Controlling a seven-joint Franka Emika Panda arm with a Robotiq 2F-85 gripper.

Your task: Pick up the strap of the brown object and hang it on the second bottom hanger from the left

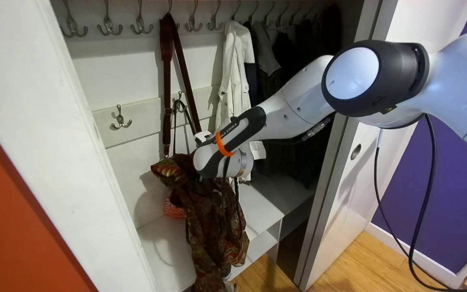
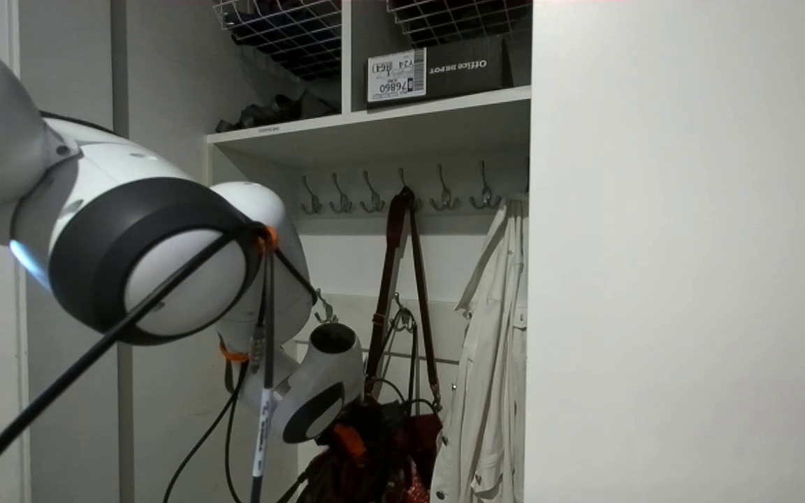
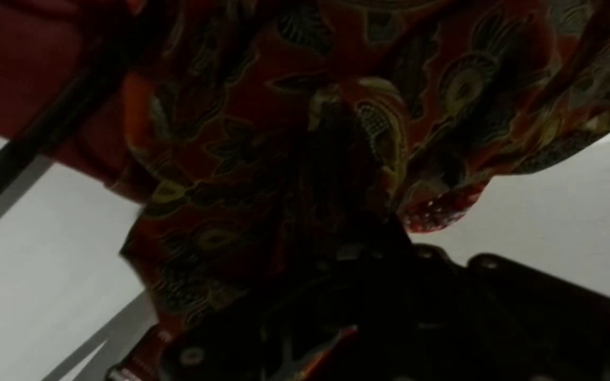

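Observation:
The brown object (image 1: pixel 217 219), a soft mottled brown patterned bag, hangs from under the wrist in front of the closet wall. It also shows low in an exterior view (image 2: pixel 339 475) and fills the upper wrist view (image 3: pixel 284 132). My gripper (image 3: pixel 360 238) is very dark there, its fingers close together with bunched cloth running into them. The fingers are hidden in both exterior views. I cannot make out the short strap. The lower hook second from the left (image 1: pixel 179 97) carries a thin black strap and is up beyond the wrist. It also shows in an exterior view (image 2: pixel 400 314).
A long reddish-brown strap (image 1: pixel 166 81) hangs from an upper hook behind the brown object. A dark red bag (image 2: pixel 427 426) and a sparkly red item (image 1: pixel 173 207) are close behind. A white garment (image 1: pixel 235 73) hangs to the right. The lower left hook (image 1: pixel 120 117) is bare.

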